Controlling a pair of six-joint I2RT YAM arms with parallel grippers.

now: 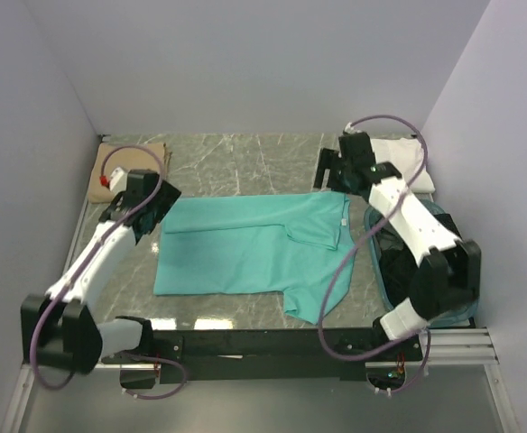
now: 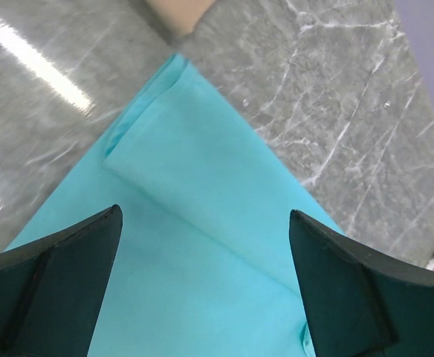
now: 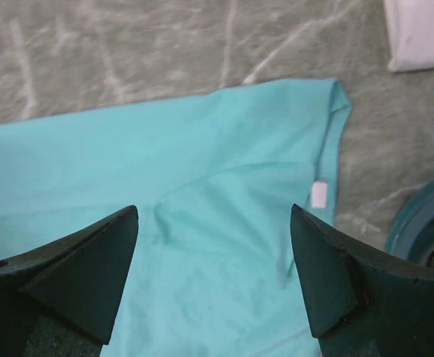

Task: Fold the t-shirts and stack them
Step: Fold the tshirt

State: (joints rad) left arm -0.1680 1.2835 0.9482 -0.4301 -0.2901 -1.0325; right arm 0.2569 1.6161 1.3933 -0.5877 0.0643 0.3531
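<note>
A teal t-shirt lies spread flat mid-table, its far edge folded over, collar end toward the right, one sleeve sticking out toward the near edge. My left gripper is open and empty above the shirt's far-left corner; in the left wrist view the folded teal cloth lies below the jaws. My right gripper is open and empty above the far-right corner; the right wrist view shows the collar area with a white label. A folded tan t-shirt lies back left, a folded white one back right.
A blue-green plastic tub stands at the right edge, holding dark grey cloth under the right arm. Its rim shows in the right wrist view. Walls close the table on three sides.
</note>
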